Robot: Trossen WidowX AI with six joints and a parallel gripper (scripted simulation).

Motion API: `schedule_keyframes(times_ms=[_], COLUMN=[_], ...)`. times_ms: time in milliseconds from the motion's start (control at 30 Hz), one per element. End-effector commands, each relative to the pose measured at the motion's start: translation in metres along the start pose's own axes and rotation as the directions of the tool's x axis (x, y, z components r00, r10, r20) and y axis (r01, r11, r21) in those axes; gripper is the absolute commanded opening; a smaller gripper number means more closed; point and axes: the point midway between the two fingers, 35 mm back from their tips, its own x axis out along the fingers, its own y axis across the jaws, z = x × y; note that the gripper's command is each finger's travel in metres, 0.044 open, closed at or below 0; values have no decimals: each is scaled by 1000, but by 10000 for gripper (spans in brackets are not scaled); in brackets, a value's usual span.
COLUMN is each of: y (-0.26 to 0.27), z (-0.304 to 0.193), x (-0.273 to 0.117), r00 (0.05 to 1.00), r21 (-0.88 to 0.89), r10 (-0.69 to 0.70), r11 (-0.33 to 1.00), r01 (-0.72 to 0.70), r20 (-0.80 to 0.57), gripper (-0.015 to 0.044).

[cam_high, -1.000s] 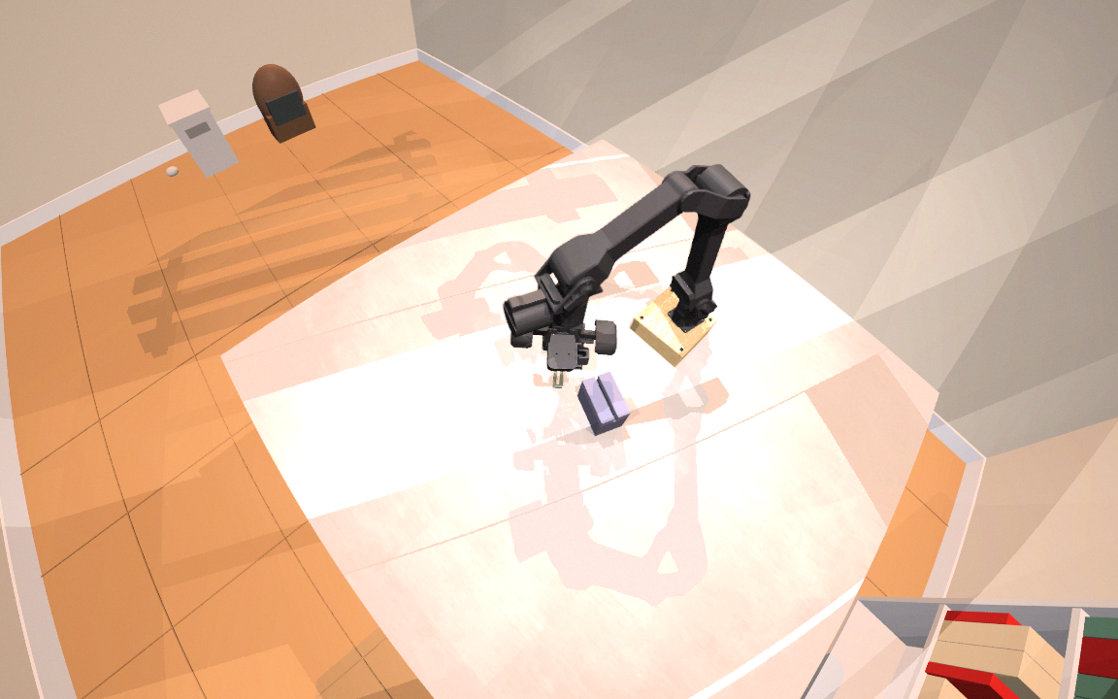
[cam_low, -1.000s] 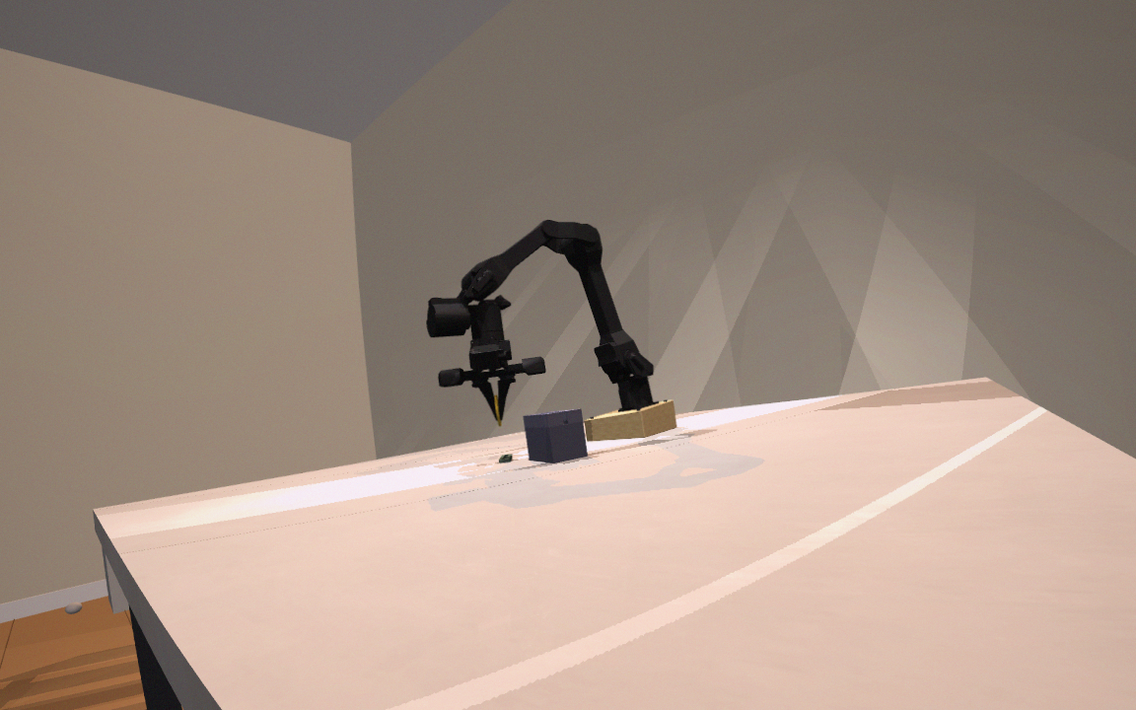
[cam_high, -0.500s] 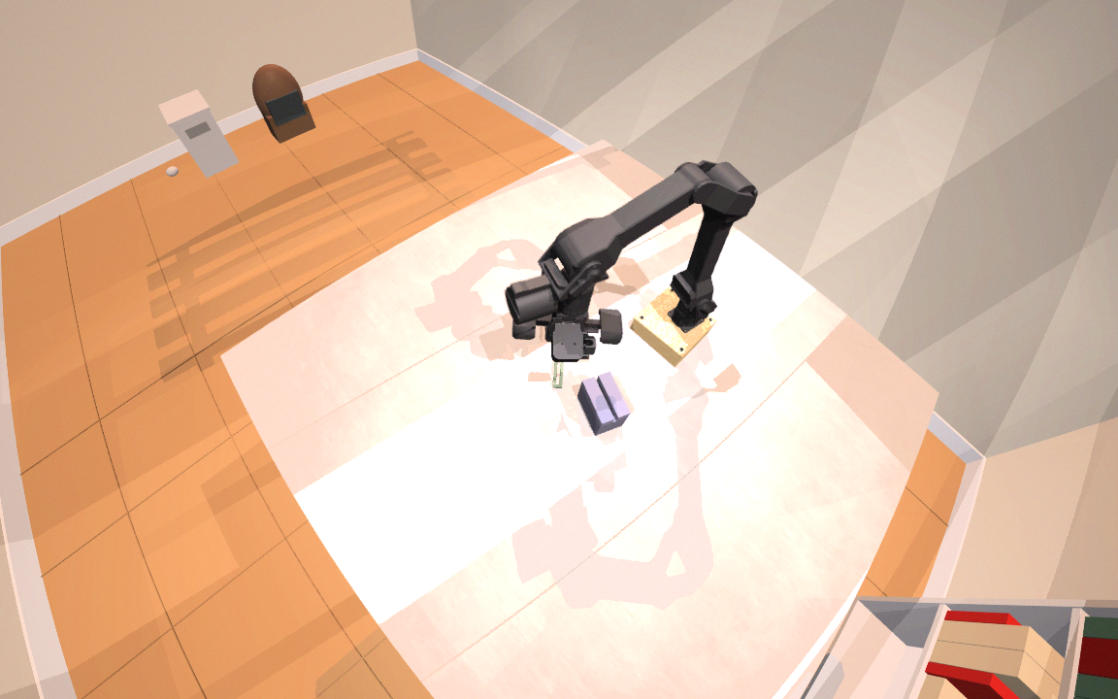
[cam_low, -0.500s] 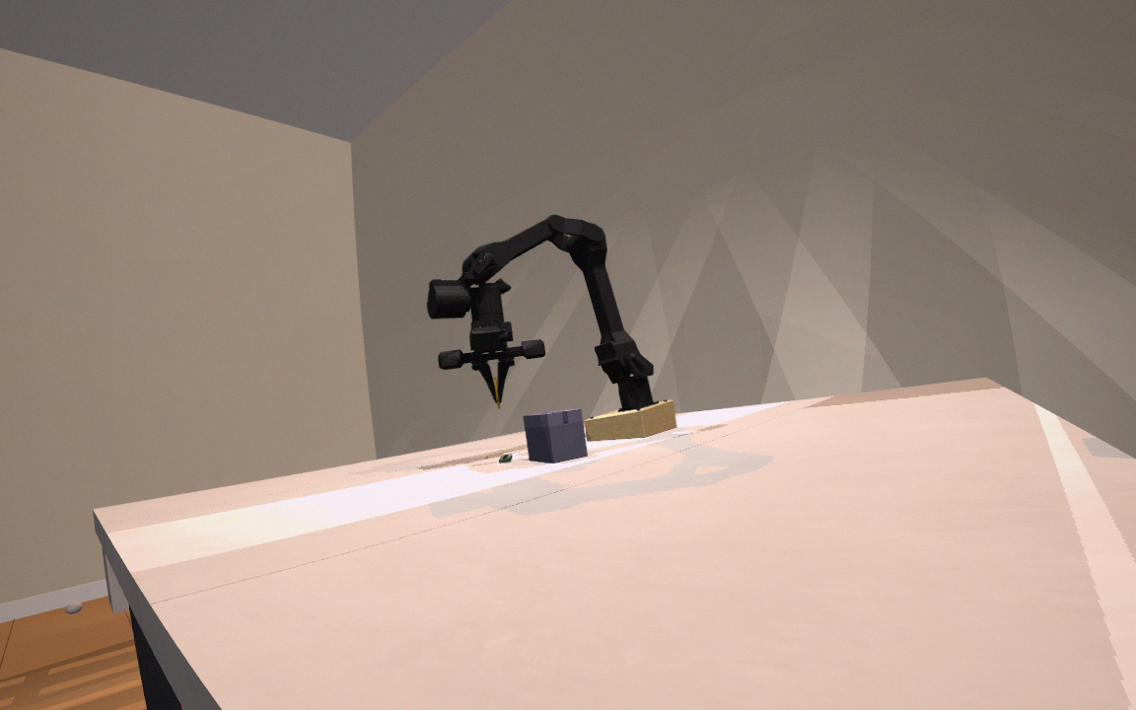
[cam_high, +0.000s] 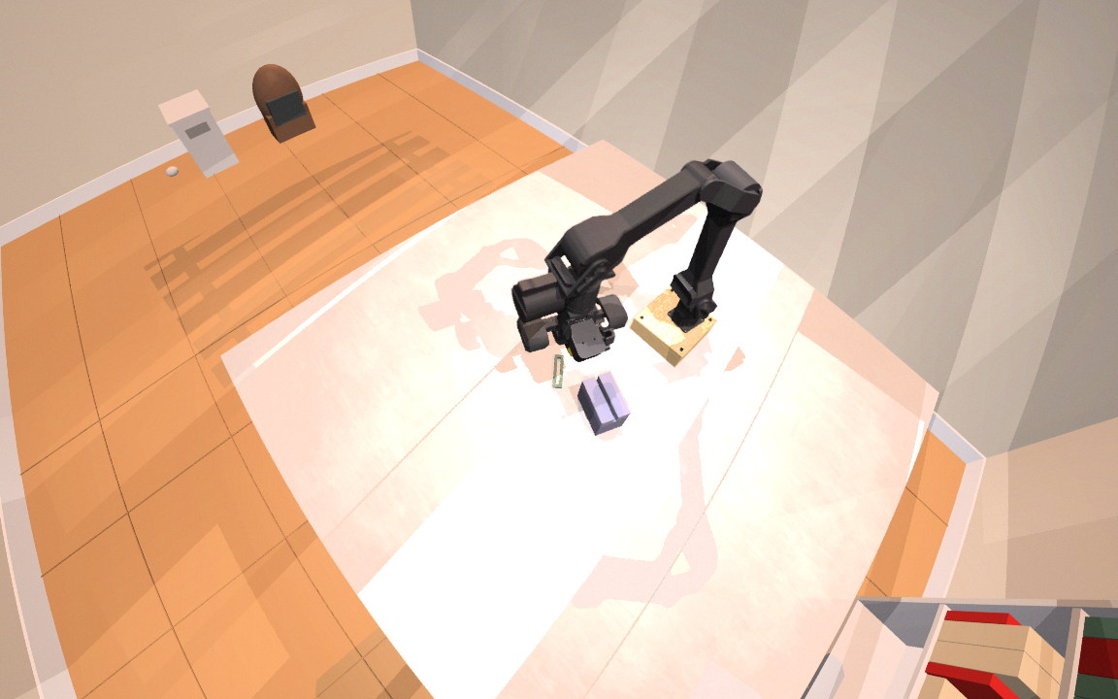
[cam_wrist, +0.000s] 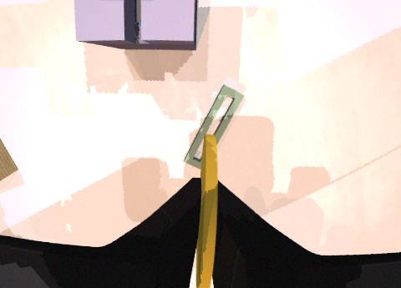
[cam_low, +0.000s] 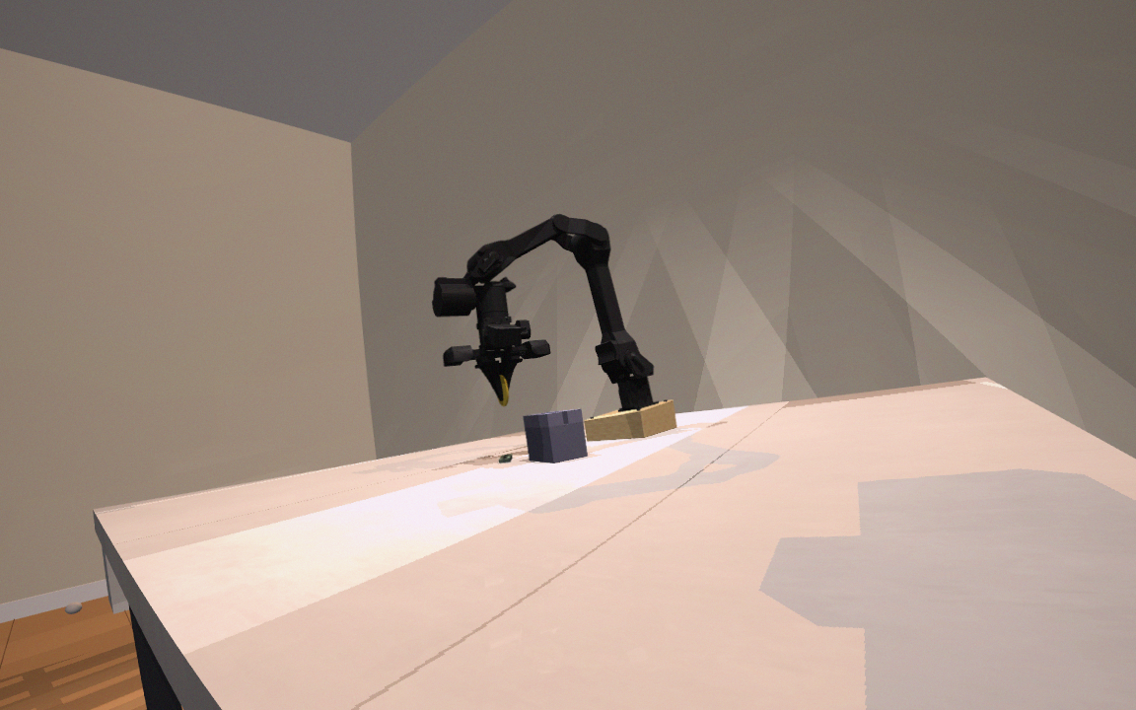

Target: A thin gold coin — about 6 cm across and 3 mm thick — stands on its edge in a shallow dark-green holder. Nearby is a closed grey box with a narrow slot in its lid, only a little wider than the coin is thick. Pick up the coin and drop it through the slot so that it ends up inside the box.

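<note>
My gripper [cam_low: 500, 398] [cam_wrist: 203, 187] is shut on the gold coin [cam_low: 504, 390] [cam_wrist: 210, 163], which stands on edge between the fingertips, its rim towards the wrist camera. The gripper and coin hang above the table, higher than the box lid. The empty green holder [cam_high: 560, 371] [cam_low: 505, 458] [cam_wrist: 200, 133] lies on the table below, turned at an angle to the coin in the wrist view. The grey box [cam_high: 603, 404] [cam_low: 556, 437] [cam_wrist: 167, 21] stands beside the holder. The dark slot [cam_wrist: 130, 17] in its lid runs nearly parallel to the coin, to its left in the wrist view.
The arm's wooden base block [cam_high: 667, 334] [cam_low: 643, 422] [cam_wrist: 5, 163] stands on the table [cam_high: 424, 451] [cam_low: 466, 583] behind the box. A shelf with books [cam_high: 980, 651] is at the lower right in the top view, away from the arm.
</note>
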Motion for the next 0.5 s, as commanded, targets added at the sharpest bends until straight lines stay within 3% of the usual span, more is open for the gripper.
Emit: schedule_keyframes(times_ms=[0, 467], y=[2, 8], z=[0, 32], x=[0, 0], r00=[1000, 1000], r21=[-32, -32], r10=[2, 4], r11=[999, 999], r01=[-2, -4], r20=[-2, 2], gripper=[0, 0])
